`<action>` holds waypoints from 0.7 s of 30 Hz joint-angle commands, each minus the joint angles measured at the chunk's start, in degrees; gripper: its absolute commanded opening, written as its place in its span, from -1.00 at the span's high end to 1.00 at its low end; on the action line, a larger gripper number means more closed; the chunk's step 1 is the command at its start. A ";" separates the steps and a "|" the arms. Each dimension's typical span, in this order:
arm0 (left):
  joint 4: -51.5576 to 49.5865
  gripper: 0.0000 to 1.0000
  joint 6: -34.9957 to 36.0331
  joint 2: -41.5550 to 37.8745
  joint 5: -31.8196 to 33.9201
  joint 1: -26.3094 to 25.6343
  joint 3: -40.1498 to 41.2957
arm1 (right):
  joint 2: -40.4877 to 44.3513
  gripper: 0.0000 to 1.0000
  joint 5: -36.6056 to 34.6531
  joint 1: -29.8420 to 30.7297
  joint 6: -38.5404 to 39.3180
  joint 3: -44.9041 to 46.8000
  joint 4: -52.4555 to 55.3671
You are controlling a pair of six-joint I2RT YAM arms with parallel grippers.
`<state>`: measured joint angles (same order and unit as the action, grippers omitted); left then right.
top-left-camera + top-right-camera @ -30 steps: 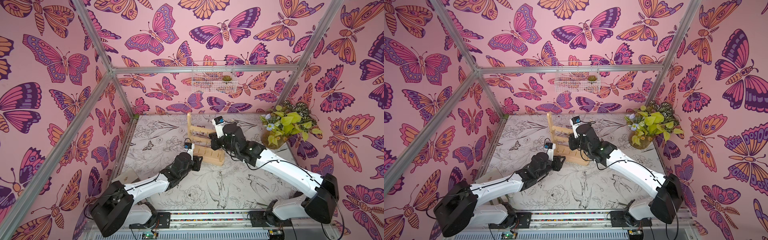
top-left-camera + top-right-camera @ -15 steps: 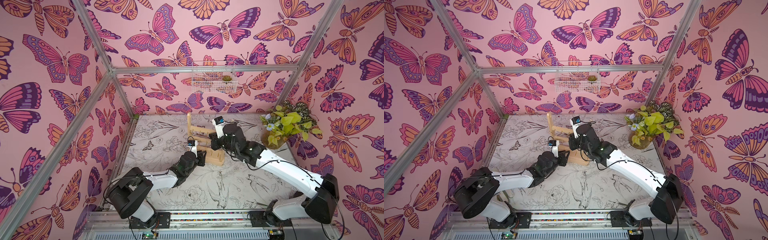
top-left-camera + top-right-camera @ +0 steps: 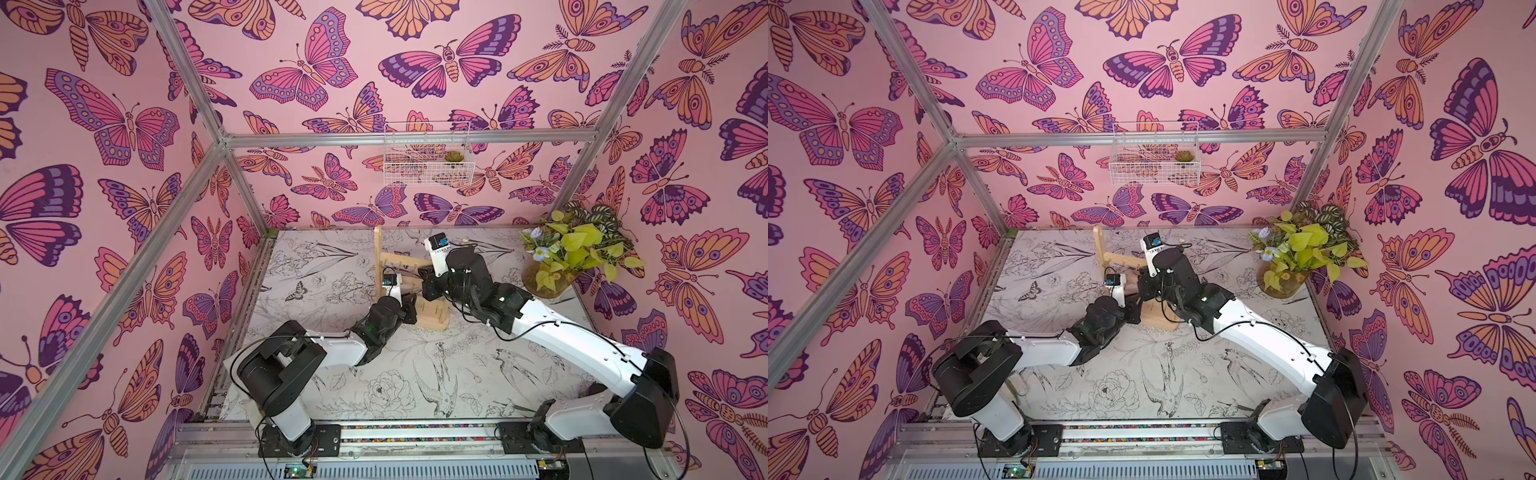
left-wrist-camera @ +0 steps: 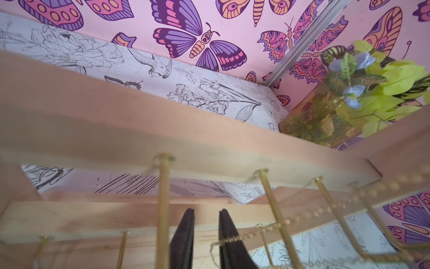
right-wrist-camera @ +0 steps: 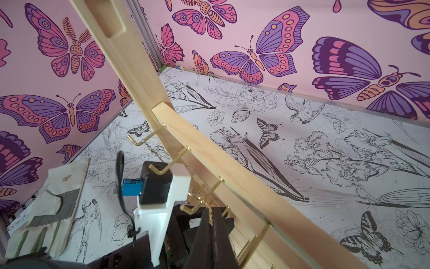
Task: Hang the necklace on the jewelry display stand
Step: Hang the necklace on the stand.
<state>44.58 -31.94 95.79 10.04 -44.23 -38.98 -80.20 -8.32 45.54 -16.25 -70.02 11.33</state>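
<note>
Necklace, the thread-thin gold bead chain: I see it up among the hooks of the stand, not lying on the table. Both my grippers are at it, so I judge it fetched and raised but not yet hanging free.
Table, a white sheet printed with ink flowers and birds: it carries the stand.
Stand, the pale wooden ladder-like rack with crossbars: it sits on its flat base between my two arms.
Right gripper: pinched tight on the chain, which comes out of its tips just below a crossbar's hooks.
Left gripper: there is a narrow gap between its dark fingers. The chain lies across one finger, and I cannot tell whether it is pinched.
Hooks, slim gold pegs: in the left wrist view the chain crosses a couple of them, but I cannot tell whether it rests on them. In the right wrist view another stretch runs down from the end hook.
Left to do, my judgement: settle the chain on a hook, let go with both grippers, and back away.
</note>
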 commanded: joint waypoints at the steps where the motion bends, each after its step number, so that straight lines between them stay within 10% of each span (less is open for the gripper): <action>1: 3.47 0.71 0.94 1.38 -0.51 -0.16 -0.61 | 0.57 0.92 -0.16 0.34 0.25 0.85 2.47; 6: 4.73 1.00 0.30 0.00 -2.06 -0.16 0.58 | 0.75 0.92 -0.73 0.34 0.44 0.94 2.94; 21: -4.55 1.00 -3.72 -11.82 2.44 -2.08 5.19 | 0.48 0.92 -1.90 0.29 0.69 0.77 3.83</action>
<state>43.55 -34.65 85.67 10.37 -46.13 -34.87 -80.14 -8.56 45.56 -16.23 -70.00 11.44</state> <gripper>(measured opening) 0.040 0.045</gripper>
